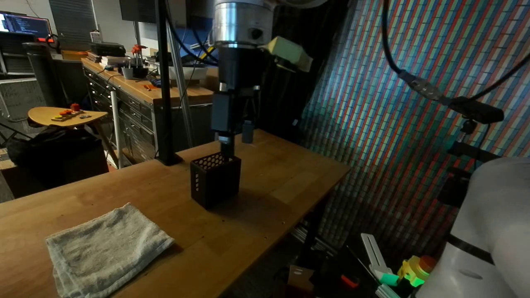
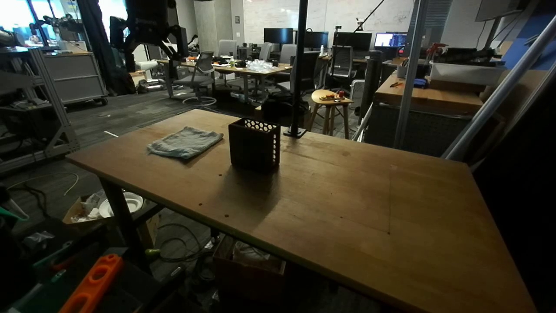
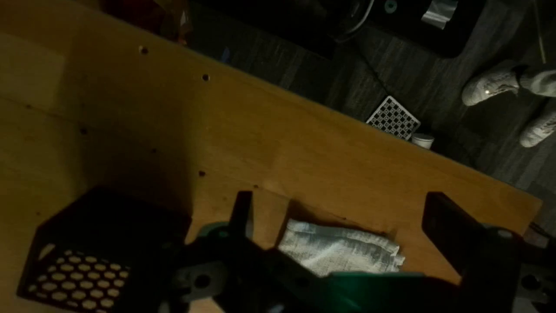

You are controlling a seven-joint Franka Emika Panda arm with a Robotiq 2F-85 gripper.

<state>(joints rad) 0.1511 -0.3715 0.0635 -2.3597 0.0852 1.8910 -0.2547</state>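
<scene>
The end effector (image 3: 341,208) is hovering spread wide, gripping nothing, above the surface (image 1: 290,165), where the folded cloth (image 1: 109,248) is lying flat and the black basket (image 2: 253,147) is standing upright near it, probably steadied by its boxy shape

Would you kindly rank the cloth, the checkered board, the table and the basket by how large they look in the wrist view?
Largest to smallest:
Table
Basket, cut off by the frame
Cloth, partly hidden
Checkered board, farther from the camera
</scene>
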